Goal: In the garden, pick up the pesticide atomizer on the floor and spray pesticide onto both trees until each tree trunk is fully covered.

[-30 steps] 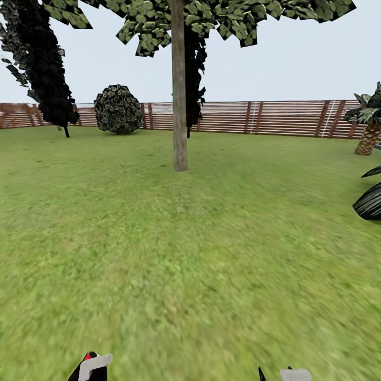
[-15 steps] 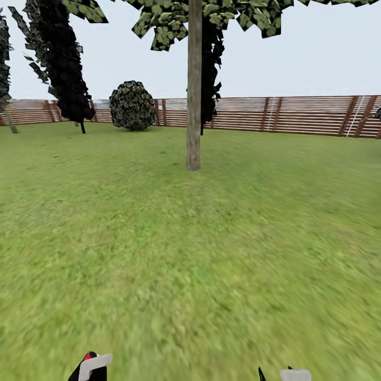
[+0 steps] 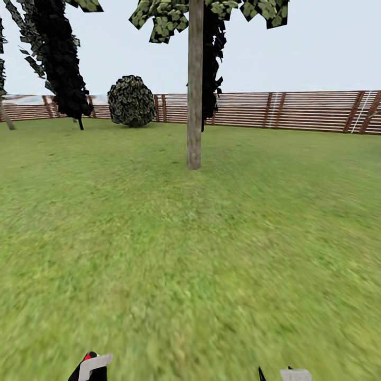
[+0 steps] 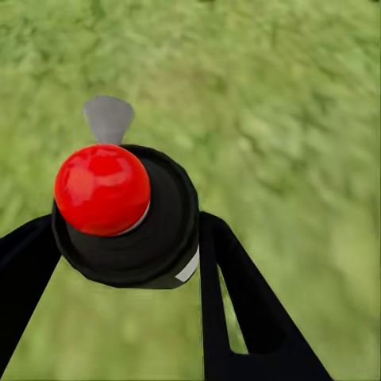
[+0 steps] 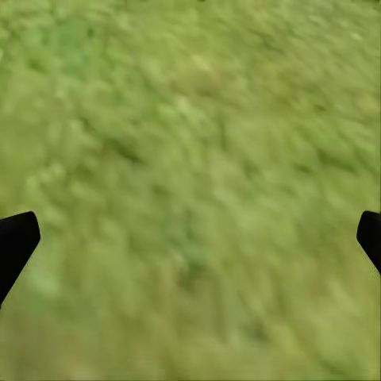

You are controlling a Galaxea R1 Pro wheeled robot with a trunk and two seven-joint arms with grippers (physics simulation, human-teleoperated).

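My left gripper [image 4: 127, 238] is shut on the pesticide atomizer [image 4: 119, 206], a black body with a red ball top and a grey nozzle. Its black fingers [image 4: 238, 302] press on both sides of it. In the head view the atomizer [image 3: 91, 365] peeks up at the bottom edge, left of centre. My right gripper [image 5: 190, 238] is open over bare grass, with nothing between its tips; it shows at the head view's bottom edge [image 3: 286, 374]. One tree trunk [image 3: 194, 106], straight and grey-brown, stands ahead on the lawn, some way off.
A brown slat fence [image 3: 296, 111] closes the lawn at the back. Black cypresses [image 3: 58, 63] rise at the left, and another stands behind the trunk. A round dark bush [image 3: 131, 100] sits by the fence. Open grass [image 3: 190, 254] lies between me and the tree.
The whole view has swung left and crept forward: the palm and dark plant at the right have left the picture. Both grippers sit as before.
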